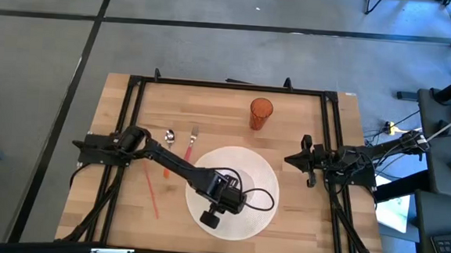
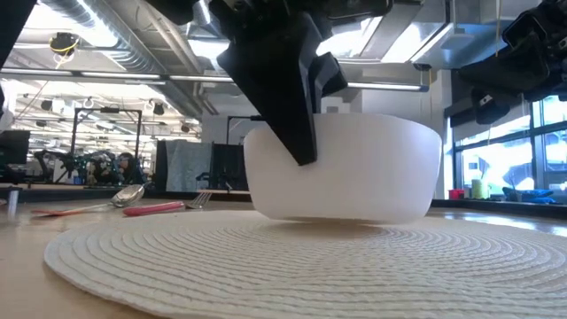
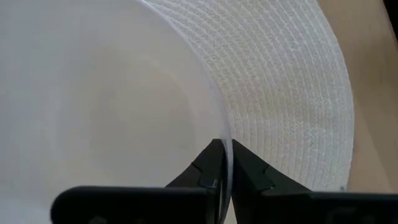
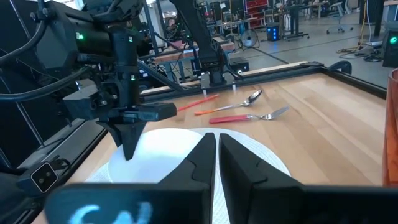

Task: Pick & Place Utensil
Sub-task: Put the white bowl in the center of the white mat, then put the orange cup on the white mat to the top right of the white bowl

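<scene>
The 3 utensils lie on the wooden table (image 1: 304, 116), left of the middle of the high view: a spoon (image 1: 170, 136), a fork (image 1: 192, 140) with a pink handle, and a thin red stick (image 1: 152, 193) lower down. No gripper touches them.

Just right of them sits a round white placemat (image 1: 265, 180) with a white bowl (image 2: 354, 168) on it. The left gripper (image 3: 225, 168) is over the mat, and its 2 fingers pinch the thin rim of the bowl. An orange cup (image 1: 261, 113) stands near the top middle of the table. The right gripper (image 1: 305, 160) waits at the right side of the high view with its fingers pressed together, holding nothing.

The rim is thin and smooth. If the left gripper pulls away without letting go fully, the bowl could tip or slide across the mat. A bowl that slides left could also bump the fork.
</scene>
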Controlling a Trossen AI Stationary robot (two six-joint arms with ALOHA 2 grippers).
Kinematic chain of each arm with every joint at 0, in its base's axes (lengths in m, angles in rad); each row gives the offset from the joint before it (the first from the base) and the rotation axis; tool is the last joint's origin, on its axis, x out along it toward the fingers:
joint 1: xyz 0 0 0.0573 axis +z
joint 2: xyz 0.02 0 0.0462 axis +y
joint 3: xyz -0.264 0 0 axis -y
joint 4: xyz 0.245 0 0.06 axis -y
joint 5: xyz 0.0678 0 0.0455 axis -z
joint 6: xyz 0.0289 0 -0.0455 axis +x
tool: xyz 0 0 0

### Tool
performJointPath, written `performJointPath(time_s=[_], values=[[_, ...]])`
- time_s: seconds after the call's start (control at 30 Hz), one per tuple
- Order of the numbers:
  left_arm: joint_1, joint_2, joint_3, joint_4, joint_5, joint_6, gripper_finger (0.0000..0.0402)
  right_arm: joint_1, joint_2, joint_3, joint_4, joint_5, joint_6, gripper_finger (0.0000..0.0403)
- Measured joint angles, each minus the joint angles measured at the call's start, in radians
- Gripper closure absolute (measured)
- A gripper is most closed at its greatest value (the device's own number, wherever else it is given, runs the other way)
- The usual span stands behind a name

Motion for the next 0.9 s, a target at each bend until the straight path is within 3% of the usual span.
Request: performJointPath(time_s=[0.2,0.3,0.47,0.63,0.77,0.9], values=[[-0.003,0.000,0.000,0.001,0.007,-0.014,0.0329,0.000,0.000,0.000,0.000,-0.002,-0.001,0.0381],[-0.004,-0.005,0.001,-0.007,0.058,0.017,0.0299,0.000,0.000,0.000,0.000,-0.002,-0.001,0.0381],[-0.005,-0.041,0.103,-0.205,0.104,0.051,0.0273,0.000,0.000,0.000,0.000,-0.003,-0.001,0.0381],[0.003,-0.228,0.096,-0.269,-0.044,0.125,0.0288,0.000,0.000,0.000,-0.004,-0.015,0.004,0.0381],[0.045,-0.505,-0.070,-0.096,-0.107,0.190,0.0324,0.000,0.000,0.000,-0.003,-0.058,0.005,0.0381],[0.144,-0.847,-0.444,0.246,-0.078,0.222,0.0367,0.000,0.000,0.000,-0.003,-0.072,0.001,0.0381]])
